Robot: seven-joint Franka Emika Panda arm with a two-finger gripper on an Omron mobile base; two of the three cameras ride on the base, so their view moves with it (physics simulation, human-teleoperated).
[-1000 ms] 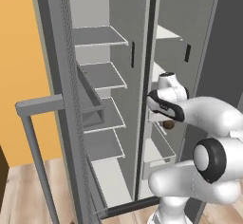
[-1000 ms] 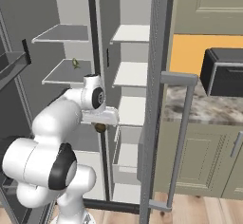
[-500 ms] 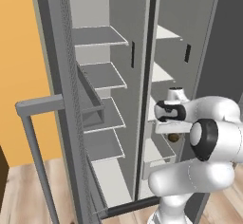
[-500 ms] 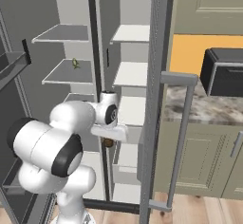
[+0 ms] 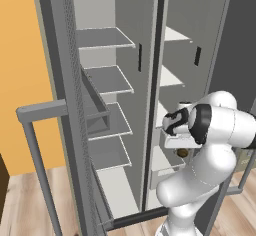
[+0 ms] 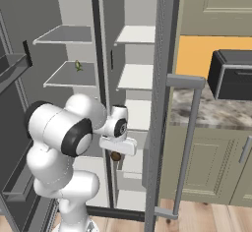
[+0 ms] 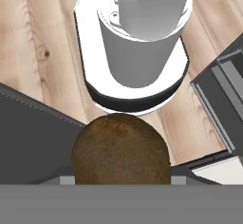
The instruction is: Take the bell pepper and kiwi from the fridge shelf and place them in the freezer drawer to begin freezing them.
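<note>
Left base view: gripper (image 5: 182, 152) pointing down below the white wrist, in front of the open fridge (image 5: 120, 80), with the brown kiwi (image 5: 182, 153) at its tip. Right base view: kiwi (image 6: 115, 156) hanging under the gripper (image 6: 116, 154), just beside the fridge's centre post; small green-yellow item (image 6: 78, 66) lying on an upper left shelf (image 6: 69, 76). Hand view: kiwi (image 7: 121, 149) close up between the jaws, above wood floor (image 7: 33, 52). Jaws partly closed, pinching the kiwi; fingertips themselves hidden.
</note>
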